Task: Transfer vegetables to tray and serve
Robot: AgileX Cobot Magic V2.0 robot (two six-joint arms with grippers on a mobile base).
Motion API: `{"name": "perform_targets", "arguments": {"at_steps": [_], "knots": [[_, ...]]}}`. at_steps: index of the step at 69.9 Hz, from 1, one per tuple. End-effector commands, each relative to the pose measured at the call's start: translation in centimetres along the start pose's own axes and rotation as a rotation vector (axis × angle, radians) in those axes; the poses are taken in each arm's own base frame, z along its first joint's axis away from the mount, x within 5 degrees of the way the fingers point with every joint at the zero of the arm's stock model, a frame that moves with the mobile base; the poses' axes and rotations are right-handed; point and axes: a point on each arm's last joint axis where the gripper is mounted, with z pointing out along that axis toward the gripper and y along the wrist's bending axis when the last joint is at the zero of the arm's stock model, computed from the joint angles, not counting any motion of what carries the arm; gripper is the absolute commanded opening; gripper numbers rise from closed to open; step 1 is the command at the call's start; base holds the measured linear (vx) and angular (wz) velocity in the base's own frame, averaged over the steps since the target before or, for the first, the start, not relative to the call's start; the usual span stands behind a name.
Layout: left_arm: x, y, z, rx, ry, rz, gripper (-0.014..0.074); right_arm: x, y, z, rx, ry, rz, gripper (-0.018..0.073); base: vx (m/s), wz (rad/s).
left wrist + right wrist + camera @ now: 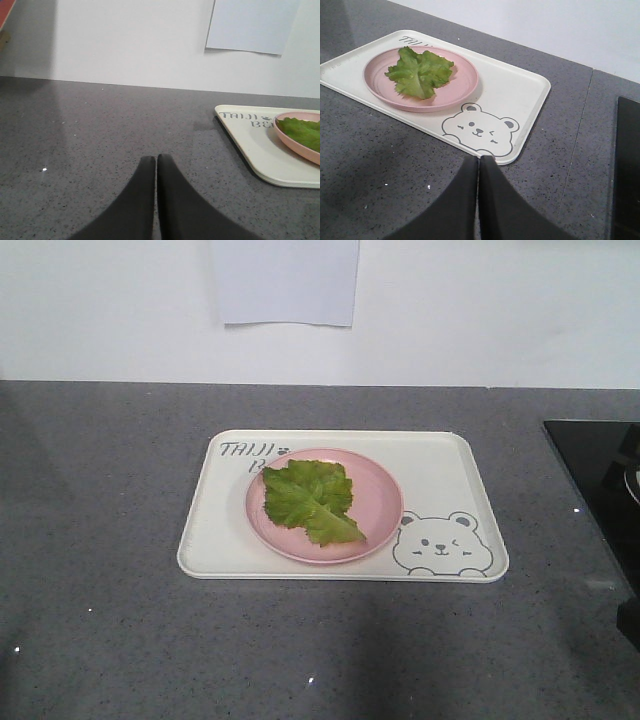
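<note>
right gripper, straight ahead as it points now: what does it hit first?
Probably the tray: the shut right gripper points at its near corner, by the bear drawing. Beyond sits the pink plate with lettuce. Height above the countertop is unclear.

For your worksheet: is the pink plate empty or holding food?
Holding food: a lettuce leaf lies on the pink plate, which sits on the tray.

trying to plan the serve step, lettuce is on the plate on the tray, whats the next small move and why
Probably open both grippers and bring them to the tray's short ends. The lettuce already lies on the pink plate, which sits on the tray, so only serving seems left. The left gripper and right gripper are both shut, empty and off the tray, above the grey counter.
</note>
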Motion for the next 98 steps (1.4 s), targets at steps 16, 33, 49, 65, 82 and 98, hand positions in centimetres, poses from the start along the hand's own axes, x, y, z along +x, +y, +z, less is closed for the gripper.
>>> {"name": "perform_targets", "arguments": {"at_steps": [16, 33, 49, 65, 82, 98], "knots": [[0.1, 0.0, 0.0, 0.014, -0.064, -0.016, -0.0006, 0.3, -0.6, 0.2, 0.077, -0.064, -0.028, -0.0005, 0.00, 0.00], [0.1, 0.0, 0.0, 0.013, -0.062, -0.016, -0.0006, 4.9, -0.7, 0.0, 0.221, -0.225, 0.106, -0.0005, 0.00, 0.00], [0.1, 0.0, 0.0, 0.013, -0.062, -0.017, -0.0006, 9.5, -0.6, 0.7, 0.314, -0.254, 0.263, -0.0005, 0.00, 0.00], [0.1, 0.0, 0.0, 0.013, -0.062, -0.017, -0.0006, 10.2, -1.1, 1.0, 0.407, -0.319, 0.274, -0.0003, 0.00, 0.00], [0.1, 0.0, 0.0, 0.013, -0.062, -0.017, -0.0006, 9.6, -1.1, 0.8, 0.415, -0.385, 0.233, -0.0003, 0.00, 0.00], [0.1, 0.0, 0.0, 0.013, -0.062, -0.017, -0.0006, 9.2, -1.1, 0.6, 0.415, -0.425, 0.224, -0.0003, 0.00, 0.00]]}}
